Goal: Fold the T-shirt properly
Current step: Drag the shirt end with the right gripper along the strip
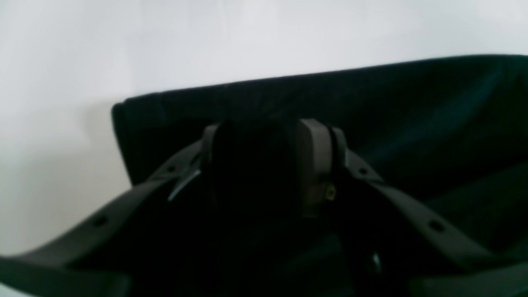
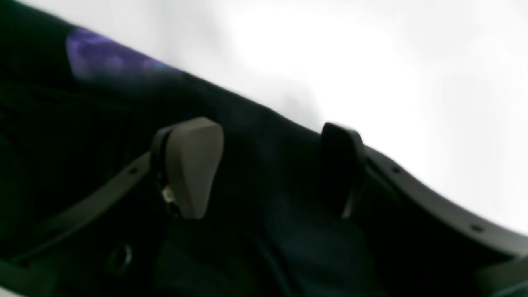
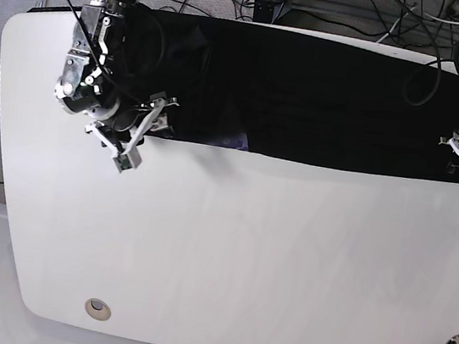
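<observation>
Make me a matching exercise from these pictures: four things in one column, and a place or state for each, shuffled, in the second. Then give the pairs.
Things:
1. T-shirt
2. right claw
3. left claw
4. table

Places or states:
A. fingers less than half open above the black cloth
B. white, bare across its near half
C. fingers spread apart over the cloth's edge
D. black, stretched along the far edge of the table

Pairs: 1-D, 2-C, 3-A, 4-B

White table point(image 3: 227, 249), cables point(image 3: 389, 10) behind its far edge.
</observation>
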Available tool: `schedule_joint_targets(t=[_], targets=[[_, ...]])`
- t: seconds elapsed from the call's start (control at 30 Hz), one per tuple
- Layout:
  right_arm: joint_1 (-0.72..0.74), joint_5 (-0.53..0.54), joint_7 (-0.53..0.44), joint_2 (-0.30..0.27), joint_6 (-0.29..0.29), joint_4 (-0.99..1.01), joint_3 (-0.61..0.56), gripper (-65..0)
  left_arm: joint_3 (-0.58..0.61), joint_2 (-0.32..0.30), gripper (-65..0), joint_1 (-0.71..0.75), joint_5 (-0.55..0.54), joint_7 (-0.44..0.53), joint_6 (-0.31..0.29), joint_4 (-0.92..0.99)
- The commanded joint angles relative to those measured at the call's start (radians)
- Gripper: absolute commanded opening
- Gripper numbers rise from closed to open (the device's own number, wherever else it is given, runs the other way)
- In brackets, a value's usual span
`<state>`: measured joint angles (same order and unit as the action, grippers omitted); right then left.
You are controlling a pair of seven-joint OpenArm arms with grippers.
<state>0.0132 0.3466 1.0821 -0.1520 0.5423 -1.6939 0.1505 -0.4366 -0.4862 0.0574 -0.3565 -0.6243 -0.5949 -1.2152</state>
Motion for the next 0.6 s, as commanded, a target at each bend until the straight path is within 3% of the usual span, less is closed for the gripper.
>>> schedule_joint_targets(t=[0.0,0.17,0.3,0.4,0.47,0.57], targets=[[0.006,-0.047,-0.067,0.004,0.003,-0.013,-0.067,-24.9,-0.006,-0.024,-41.1,-0.014,-0.013,0.019,0.0,-0.016],[-0.063,-0.148,-0.136,0.075,0.008,-0.018,-0.104,-24.9,-0.006,-0.024,-41.1,-0.014,-0.013,0.019,0.0,-0.016],[-0.124,-0.148,-0.135,0.107,0.009,-0.051,-0.108,-24.9,-0.006,-0.024,-41.1,-0.015,-0.013,0.019,0.0,-0.016],[-0.174,-0.146,-0.13,0.117,0.009,-0.107,-0.185,-24.9,-0.006,-0.024,-41.1,-0.015,-0.013,0.019,0.0,-0.016],[-0.195,-0.11,-0.089,0.122,0.009,-0.134,-0.234,-24.9,-0.005,-0.024,-41.1,-0.015,-0.013,0.021,0.0,-0.016],[-0.201,0.044,-0.038,0.124,0.009,-0.153,-0.268,-24.9,-0.005,0.002,-41.1,-0.041,-0.011,0.021,0.0,-0.015]])
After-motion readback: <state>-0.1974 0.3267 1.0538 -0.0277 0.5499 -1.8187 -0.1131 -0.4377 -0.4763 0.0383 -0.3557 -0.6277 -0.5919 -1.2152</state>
